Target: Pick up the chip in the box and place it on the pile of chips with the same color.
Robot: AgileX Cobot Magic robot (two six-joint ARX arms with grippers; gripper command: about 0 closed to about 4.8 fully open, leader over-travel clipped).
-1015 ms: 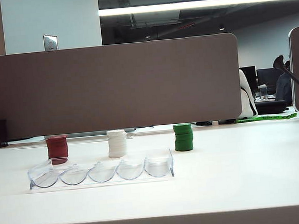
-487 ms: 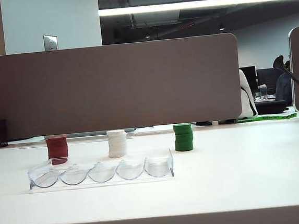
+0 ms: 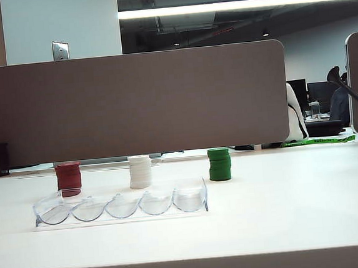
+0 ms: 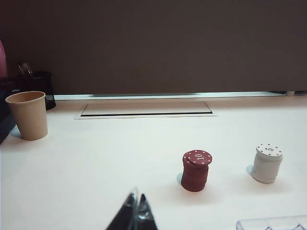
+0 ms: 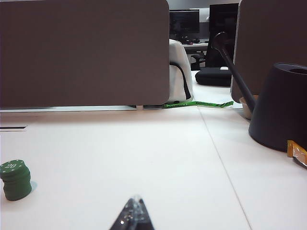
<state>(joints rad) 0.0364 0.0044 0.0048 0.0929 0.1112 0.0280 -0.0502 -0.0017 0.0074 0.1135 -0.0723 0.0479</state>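
Observation:
The box [image 3: 120, 205] is a long clear tray with scalloped slots on the left of the white table; one corner of the box [image 4: 273, 223] shows in the left wrist view. A single chip is out of view. Behind the tray's left end stands the dark red pile of chips [image 3: 69, 178] [image 4: 195, 170], with a "10" on its top. My left gripper [image 4: 136, 201] is shut and empty, short of the red pile and apart from it. Shut and empty too, my right gripper [image 5: 135, 203] hovers over bare table, with the green stack [image 5: 15, 179] off to one side. Neither arm shows in the exterior view.
A white stack [image 3: 139, 171] [image 4: 267, 163] and a green stack [image 3: 219, 164] stand in a row with the red pile. A paper cup [image 4: 28, 115] stands at the far left. A dark watering can [image 5: 280, 105] and a snack wrapper [image 5: 297, 152] are at the right. A brown partition [image 3: 132, 103] runs along the back.

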